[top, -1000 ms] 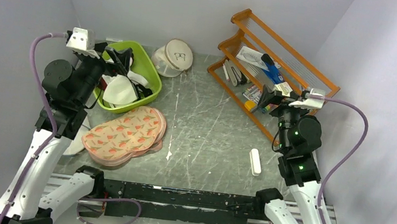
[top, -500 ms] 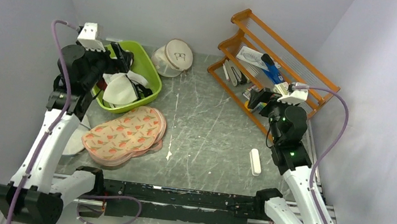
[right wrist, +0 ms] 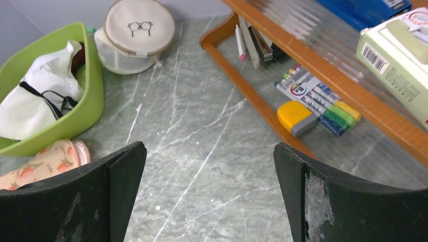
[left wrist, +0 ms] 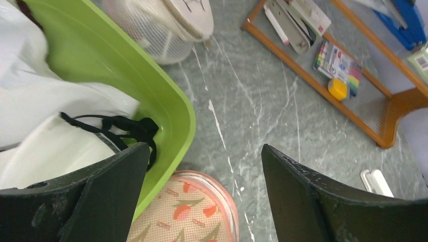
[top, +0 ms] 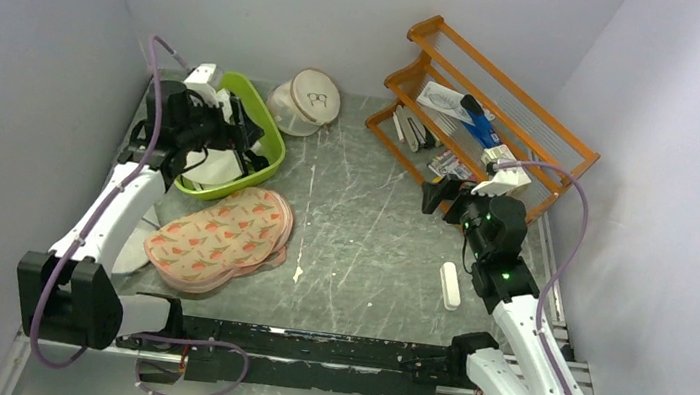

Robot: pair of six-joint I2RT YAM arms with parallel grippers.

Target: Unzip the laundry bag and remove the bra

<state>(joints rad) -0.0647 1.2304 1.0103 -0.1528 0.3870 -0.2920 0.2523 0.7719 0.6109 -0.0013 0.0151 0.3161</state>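
While both arms are only on approach, nothing's been touched. Grey marbled table (top: 362, 229), orange rack (top: 498, 105) far right, green tub (top: 268, 132) far left full of white garments (right wrist: 35, 108) with black straps. The fruit-printed pads (top: 220, 237) sit just near of the tub.

The laundry bag (right wrist: 139, 35) sits at the far edge between tub and rack, just right of the tub and propped at a tilt, the bra drawing facing up. It looks zipped. I can't see the bra anywhere; my guess is it's inside, but the mesh gives nothing away.

The left gripper (left wrist: 205, 147) hangs over the tub's right rim, jaws spread wide and empty. The right gripper (right wrist: 209, 147) is out over bare table left of the rack, aimed at the bag, also wide apart and empty.

What could go wrong: that bag is light and leaning, so tugging the zip with nothing pinning it would probably just drag or roll it. The pull is tiny, easy to miss. The left jaws could also snag those black straps.

Versus a second ago, both arms have dropped and reached inward: the left from the tub's far-left corner across it, the right leftward off the rack. Bag, tub and pads haven't budged.
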